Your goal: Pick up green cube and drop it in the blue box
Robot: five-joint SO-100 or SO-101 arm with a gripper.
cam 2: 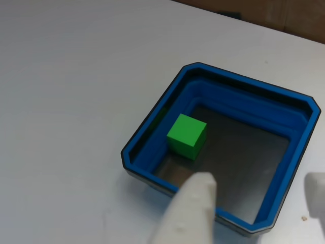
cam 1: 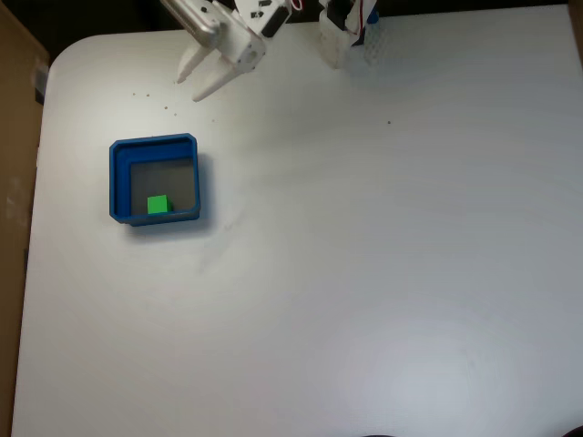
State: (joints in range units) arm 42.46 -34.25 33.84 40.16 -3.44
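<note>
The green cube (cam 1: 158,205) lies inside the blue box (cam 1: 117,177) on its grey floor, close to the near wall in the fixed view. From the other view the green cube (cam 2: 187,135) rests against the left inner wall of the blue box (cam 2: 244,91). My white gripper (cam 1: 193,85) hangs at the table's far edge, above and right of the box, open and holding nothing. Its fingertips (cam 2: 190,213) enter the other view from below, spread apart, with the gripper (cam 2: 254,201) beyond the box's far wall.
The white table (cam 1: 364,273) stretches wide to the right and front of the box. The arm's base (cam 1: 346,27) stands at the far edge. A brown cardboard panel (cam 1: 14,137) runs along the left side.
</note>
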